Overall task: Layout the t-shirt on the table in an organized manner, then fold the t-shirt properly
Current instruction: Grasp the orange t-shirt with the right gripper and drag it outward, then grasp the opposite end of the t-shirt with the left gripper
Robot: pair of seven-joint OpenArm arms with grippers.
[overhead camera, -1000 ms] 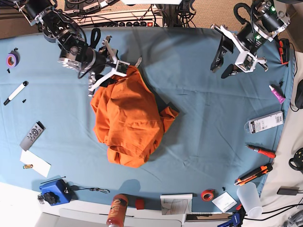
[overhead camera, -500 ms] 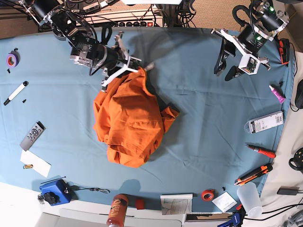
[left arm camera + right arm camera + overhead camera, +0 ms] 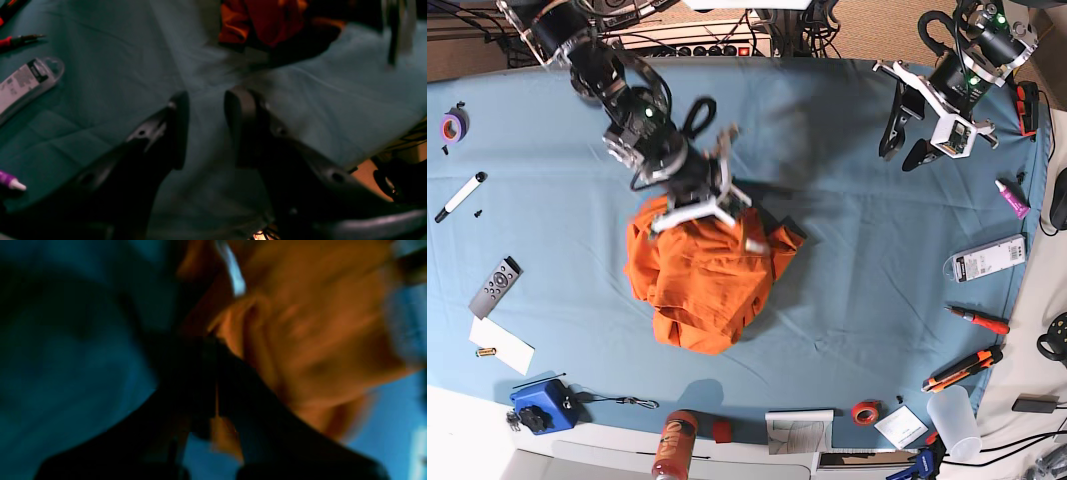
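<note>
Blurred right tool [image 3: 215,400] clamped on t-shirt [image 3: 702,275]; left tool [image 3: 205,130] parted, empty.

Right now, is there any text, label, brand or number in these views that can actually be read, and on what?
None can be read.
Blister pack: printed label, too small.
Remote: button markings too small.
Printed sheet: too small.
T-shirt: no readable print.

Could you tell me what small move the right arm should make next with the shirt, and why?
Probably lift and draw the pinched cloth outward. The right gripper looks shut on a fold of the t-shirt, which lies bunched in a heap on the table. The left gripper hangs open, well away from it.
</note>
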